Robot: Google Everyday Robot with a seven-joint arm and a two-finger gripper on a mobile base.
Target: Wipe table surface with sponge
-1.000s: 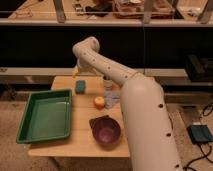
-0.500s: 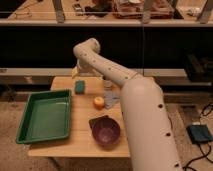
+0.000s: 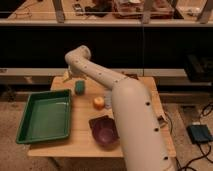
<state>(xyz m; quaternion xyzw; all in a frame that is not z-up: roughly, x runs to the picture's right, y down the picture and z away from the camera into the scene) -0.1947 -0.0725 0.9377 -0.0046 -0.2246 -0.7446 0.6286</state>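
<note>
The teal-green sponge [image 3: 79, 87] lies on the light wooden table surface [image 3: 81, 116], near the far edge and left of centre. My white arm reaches from the lower right over the table and bends at its elbow above the far left corner. My gripper [image 3: 68, 76] hangs down at that corner, just left of and behind the sponge. It holds nothing that I can see.
A large green tray [image 3: 45, 116] fills the table's left part. An orange fruit [image 3: 99, 102] sits mid-table and a purple bowl [image 3: 104, 131] near the front edge. My arm covers the table's right side. Dark shelving stands behind the table.
The arm's bend has shifted slightly left and lower, bringing the gripper closer to the table's far left corner. The sponge, fruit, bowl and tray have not moved.
</note>
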